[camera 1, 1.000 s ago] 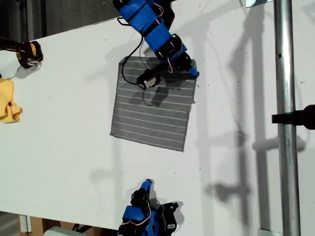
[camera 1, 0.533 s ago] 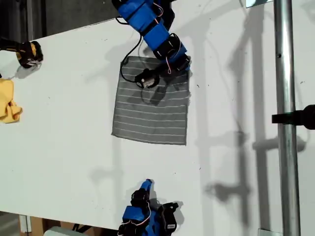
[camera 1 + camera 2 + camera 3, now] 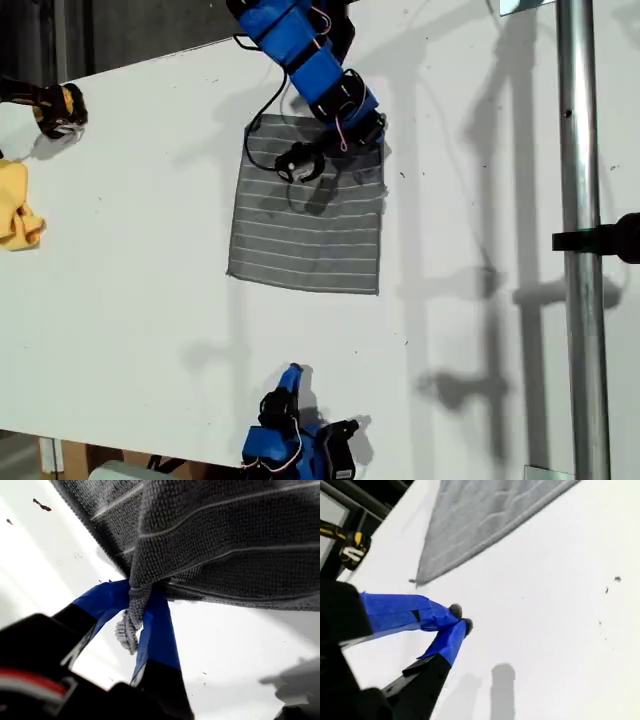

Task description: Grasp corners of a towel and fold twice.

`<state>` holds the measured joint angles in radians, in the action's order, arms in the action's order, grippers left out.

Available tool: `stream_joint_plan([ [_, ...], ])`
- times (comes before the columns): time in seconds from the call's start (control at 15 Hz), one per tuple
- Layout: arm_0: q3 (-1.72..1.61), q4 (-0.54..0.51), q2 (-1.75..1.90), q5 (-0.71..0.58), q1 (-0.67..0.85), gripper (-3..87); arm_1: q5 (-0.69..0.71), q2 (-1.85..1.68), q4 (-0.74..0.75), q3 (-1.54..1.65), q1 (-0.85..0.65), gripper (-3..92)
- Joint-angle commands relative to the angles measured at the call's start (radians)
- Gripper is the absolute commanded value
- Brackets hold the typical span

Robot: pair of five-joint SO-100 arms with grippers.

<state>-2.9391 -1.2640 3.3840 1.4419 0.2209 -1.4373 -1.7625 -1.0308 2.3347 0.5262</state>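
My first gripper (image 3: 137, 630) has its jaws clamped on a bunched corner (image 3: 128, 626) of the towel (image 3: 225, 540), the cloth rising from the pinch in a doubled fold. In the exterior view this arm reaches over the towel's (image 3: 305, 225) far edge, and the towel lies on the white worktop (image 3: 130, 300) as a neat rectangle near the middle. My second gripper (image 3: 461, 619), jaws closed on nothing, sits over bare worktop near the towel's near edge, apart from it. The towel looks already folded at least once, though I cannot be sure; a further fold and release seem left.
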Motion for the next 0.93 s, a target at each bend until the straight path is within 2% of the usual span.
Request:
stream_joint_plan([
  [0.0,0.253,0.061,-0.345,0.012,-0.057,-2.4,0.037,0.003,0.006,-0.044,-0.032,0.0],
  [0.13,0.474,0.121,-0.647,-0.041,-0.106,-2.4,0.06,0.02,0.006,-0.063,-0.046,0.0],
  [0.27,0.69,0.124,-0.897,-0.149,-0.146,-2.4,0.063,0.026,0.005,-0.069,-0.044,0.0],
  [0.47,1.089,0.018,-1.29,-0.291,-0.198,-2.4,0.064,0.026,0.003,-0.071,-0.043,0.0],
  [0.67,1.436,-0.043,-1.6,-0.439,-0.256,-2.4,0.066,0.026,0.003,-0.071,-0.041,0.0],
  [0.87,1.692,-0.094,-1.825,-0.526,-0.304,-2.3,0.066,0.026,0.002,-0.069,-0.038,0.0],
])
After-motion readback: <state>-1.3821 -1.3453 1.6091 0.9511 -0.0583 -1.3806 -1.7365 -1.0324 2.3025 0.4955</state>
